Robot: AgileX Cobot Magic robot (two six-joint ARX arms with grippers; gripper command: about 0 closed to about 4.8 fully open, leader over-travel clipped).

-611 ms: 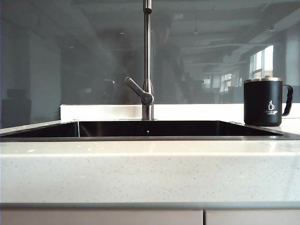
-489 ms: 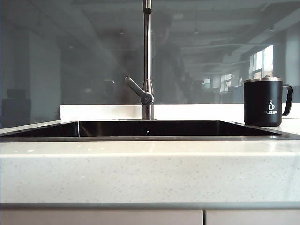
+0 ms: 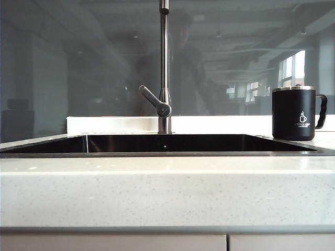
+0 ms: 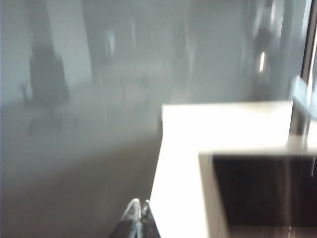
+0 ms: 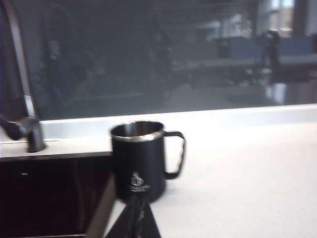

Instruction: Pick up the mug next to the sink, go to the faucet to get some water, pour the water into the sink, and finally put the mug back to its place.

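The black mug (image 3: 294, 113) with a steel rim stands upright on the counter at the sink's right end, its handle turned right. It also shows in the right wrist view as the mug (image 5: 139, 160), just beyond my right gripper (image 5: 140, 199), which is shut and empty. The black sink (image 3: 162, 143) lies across the middle, with the steel faucet (image 3: 164, 68) rising behind it and its lever angled left. My left gripper (image 4: 140, 204) is shut and empty, short of the sink's left corner (image 4: 262, 188). Neither arm appears in the exterior view. No water shows.
A pale speckled counter (image 3: 157, 188) runs along the front, with cabinet fronts below it. A low white ledge (image 3: 115, 124) and a dark reflective glass wall (image 3: 78, 63) stand behind the sink.
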